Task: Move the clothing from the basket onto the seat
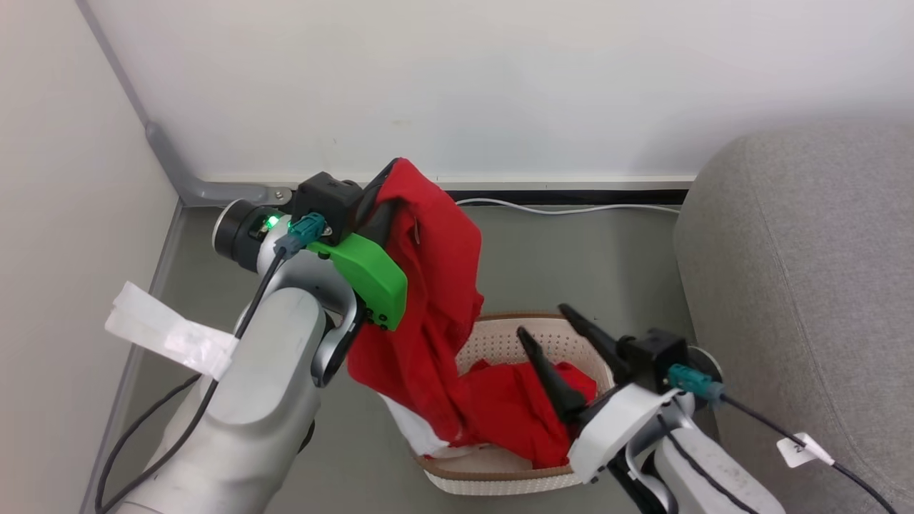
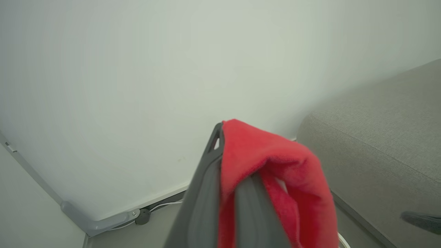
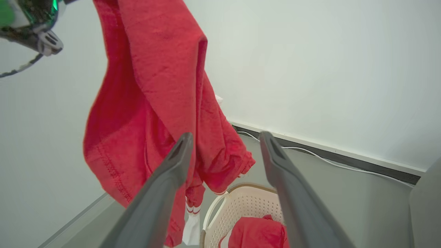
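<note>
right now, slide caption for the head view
Left claw holds up a bright red fabric garment near the cream perforated plastic basket; right claw open.

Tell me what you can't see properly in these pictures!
- Basket bottom, head view: covered by the red clothes and the right fingers.
- Left fingers, left wrist view: one tip wrapped in the lifted red shirt.
- Sofa, head view: cut off by the right edge.

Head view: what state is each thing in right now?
Left gripper, shut on the lifted garment.
Lifted garment, hanging over the basket.
Other garment, crumpled inside the basket.
Basket, upright on the floor.
Right gripper, open, holding nothing, above the basket.
</note>
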### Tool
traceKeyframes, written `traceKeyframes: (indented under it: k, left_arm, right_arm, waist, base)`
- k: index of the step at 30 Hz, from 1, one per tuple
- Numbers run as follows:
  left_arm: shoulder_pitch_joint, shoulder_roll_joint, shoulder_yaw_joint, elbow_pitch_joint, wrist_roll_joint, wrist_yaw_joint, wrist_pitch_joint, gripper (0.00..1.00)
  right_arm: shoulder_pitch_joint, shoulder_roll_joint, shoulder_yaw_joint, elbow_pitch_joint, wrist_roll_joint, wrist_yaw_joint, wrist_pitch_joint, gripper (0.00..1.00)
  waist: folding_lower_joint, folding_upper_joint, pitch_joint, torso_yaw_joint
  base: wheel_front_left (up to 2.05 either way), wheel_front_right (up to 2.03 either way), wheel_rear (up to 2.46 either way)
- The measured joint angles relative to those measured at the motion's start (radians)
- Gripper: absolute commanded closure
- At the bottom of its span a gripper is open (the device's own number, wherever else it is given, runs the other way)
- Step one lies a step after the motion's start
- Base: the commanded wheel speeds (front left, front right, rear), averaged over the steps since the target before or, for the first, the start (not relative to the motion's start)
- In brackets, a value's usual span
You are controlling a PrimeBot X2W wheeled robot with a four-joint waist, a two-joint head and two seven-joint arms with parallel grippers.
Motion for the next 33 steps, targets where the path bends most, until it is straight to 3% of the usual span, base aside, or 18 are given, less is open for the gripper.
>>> traceKeyframes:
  k: [8,18,24,33]
  left_arm:
    - [0.000,-0.001,-0.030,-0.051,0.000,-0.008,0.026,1.00]
    - [0.000,-0.005,-0.081,-0.115,-0.030,-0.013,0.062,1.00]
    - [0.000,-0.005,-0.103,-0.151,-0.045,-0.013,0.079,1.00]
    - [0.009,-0.005,-0.129,-0.196,-0.064,-0.016,0.097,1.00]
  right_arm:
    - [-0.022,0.000,0.112,0.015,0.032,0.000,0.000,0.00]
    - [-0.095,-0.002,0.130,0.088,0.031,0.000,0.000,0.00]
    - [-0.138,-0.003,0.223,0.130,0.044,0.001,0.000,0.00]
    - [-0.199,-0.005,0.268,0.171,0.081,0.001,0.000,0.00]
  waist:
    - [0.0000,0.0000,-0.003,0.017]
    - [0.0000,0.0000,-0.003,0.055]
    - [0.0000,0.0000,-0.002,0.079]
    - [0.0000,0.0000,-0.002,0.115]
  base:
    - [0.00,0.00,0.00]
    - [0.00,0.00,0.00]
    - [0.00,0.00,0.00]
    - [0.00,0.00,0.00]
